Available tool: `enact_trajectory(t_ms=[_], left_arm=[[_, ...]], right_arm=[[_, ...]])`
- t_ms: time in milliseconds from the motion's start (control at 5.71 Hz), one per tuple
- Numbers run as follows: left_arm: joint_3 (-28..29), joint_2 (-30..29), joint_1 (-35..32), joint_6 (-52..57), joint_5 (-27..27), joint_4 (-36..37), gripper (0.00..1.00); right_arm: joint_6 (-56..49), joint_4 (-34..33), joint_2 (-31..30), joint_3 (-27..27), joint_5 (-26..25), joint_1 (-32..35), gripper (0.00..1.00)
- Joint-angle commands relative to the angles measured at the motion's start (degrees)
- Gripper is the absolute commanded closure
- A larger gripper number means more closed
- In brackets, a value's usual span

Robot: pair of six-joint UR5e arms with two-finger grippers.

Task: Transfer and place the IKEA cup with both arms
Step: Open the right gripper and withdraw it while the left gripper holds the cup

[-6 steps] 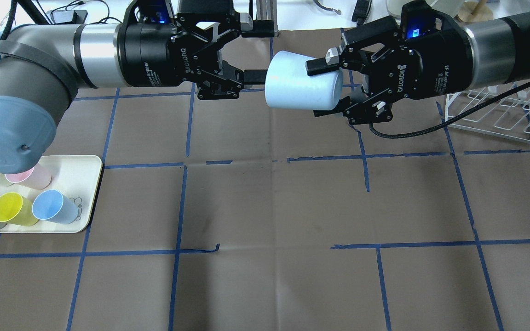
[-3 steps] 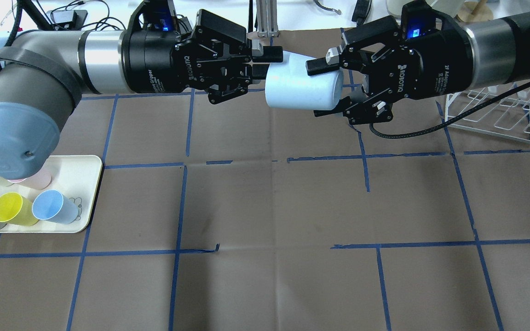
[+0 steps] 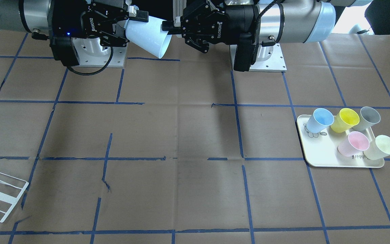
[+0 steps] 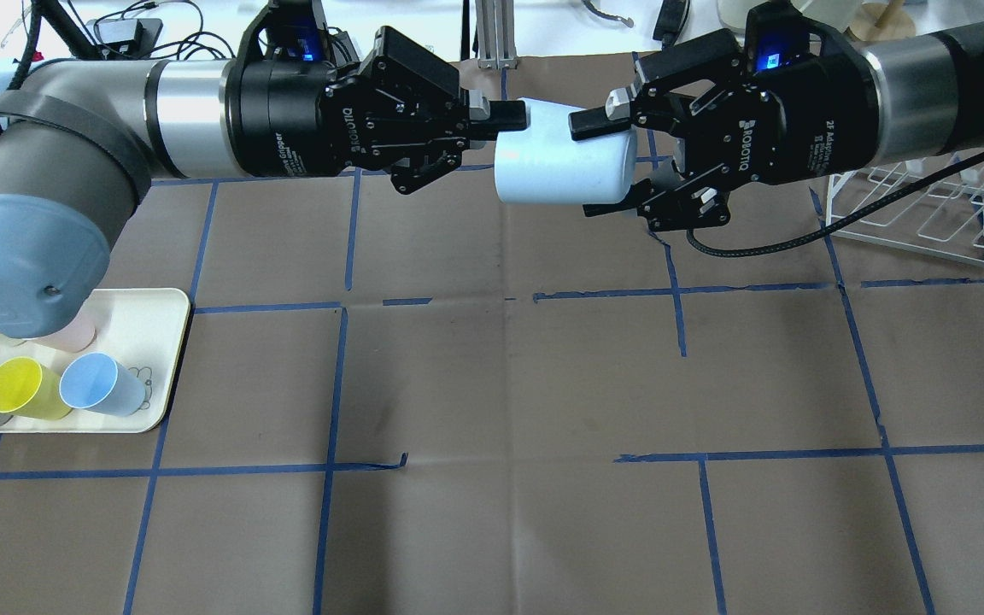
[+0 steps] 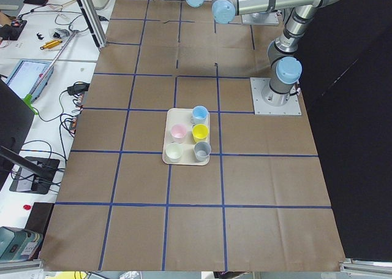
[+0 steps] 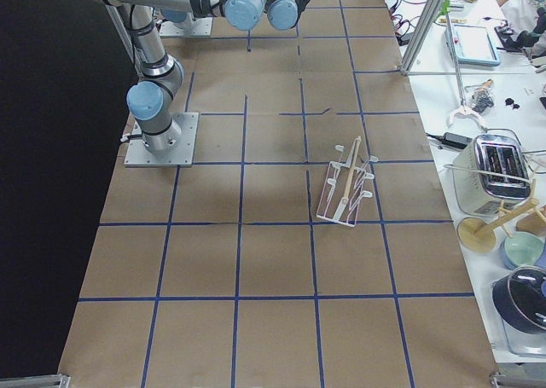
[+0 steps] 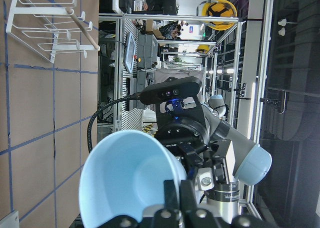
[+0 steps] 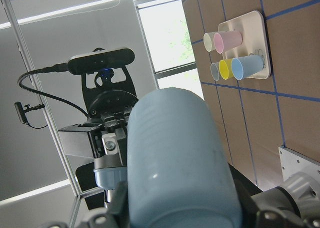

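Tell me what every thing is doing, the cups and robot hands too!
IKEA cup: in the air, on its side.
Right gripper: opening around the IKEA cup's body.
Left gripper: shut on the IKEA cup's rim.
Tray: holds five upright, empty cups.
White rack: standing upright, empty.

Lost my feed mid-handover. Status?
Right hand opening around cup base. Left hand pinched on rim. Cup midair, sideways. Nothing in the way.
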Motion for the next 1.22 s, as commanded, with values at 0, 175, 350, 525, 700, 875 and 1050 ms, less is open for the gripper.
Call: enact_trajectory(t_ms=[0,175,350,525,700,875,1050], left_arm=[[0.0,-0.2,0.0,0.0,0.0,-0.1,1.00],[0.0,-0.2,0.0,-0.1,0.0,-0.1,1.00],[0.1,0.3,0.0,-0.4,0.0,-0.2,1.00],[0.1,0.2,0.0,-1.2,0.0,-0.3,1.00],[0.1,0.2,0.0,-1.3,0.0,-0.3,1.00],[1.1,1.0,0.3,-2.9,2.5,-0.4,1.00],[1.4,1.0,0.8,-5.3,6.8,0.3,1.00]], right_arm=[[0.6,0.0,0.1,-0.5,1.5,0.0,0.00],[0.7,-0.1,0.3,-0.6,1.5,-0.1,0.00],[0.7,-0.1,0.4,-0.6,1.6,-0.2,0.00],[0.6,-0.2,0.4,-0.7,1.4,-0.5,0.00],[0.6,-0.7,0.4,-0.7,1.3,-1.0,0.00],[0.5,-1.2,0.4,-1.2,1.2,-1.6,0.00],[0.4,-3.1,0.4,-0.8,1.0,-3.0,0.00]])
